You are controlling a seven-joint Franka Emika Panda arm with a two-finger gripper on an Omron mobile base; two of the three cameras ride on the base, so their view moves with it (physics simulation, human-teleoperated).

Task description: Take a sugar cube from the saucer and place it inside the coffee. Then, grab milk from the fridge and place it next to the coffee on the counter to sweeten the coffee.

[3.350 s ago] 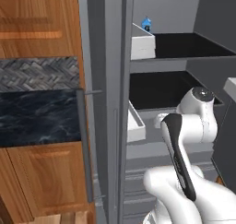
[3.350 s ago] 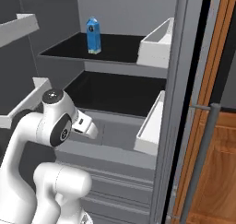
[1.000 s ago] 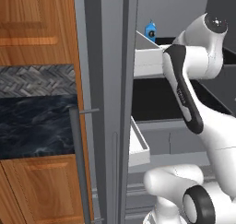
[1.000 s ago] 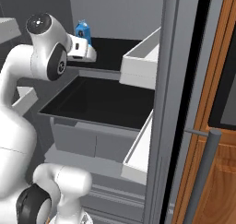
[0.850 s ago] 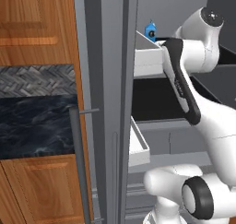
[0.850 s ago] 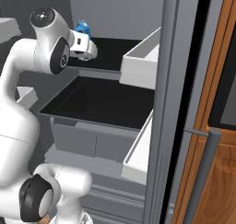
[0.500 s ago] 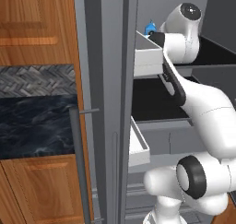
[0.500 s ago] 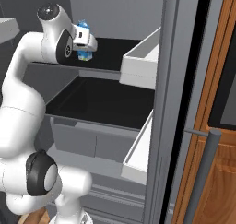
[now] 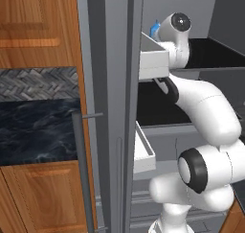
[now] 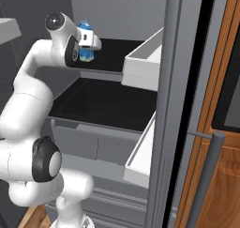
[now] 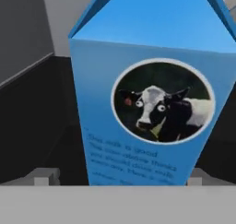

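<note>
Milk: upright on fridge shelf; our gripper spread wide around it, ungripped. We centre it, then squeeze gently.

We are in a rendered home kitchen. On our left run warm wooden cabinets, with a grey herringbone backsplash above a black marbled desk. An open grey fridge stands to the right, with its long bar handle, dark inner shelves and white door bins. On the far upper shelf we see a blue milk carton with a cow on its label.
</note>
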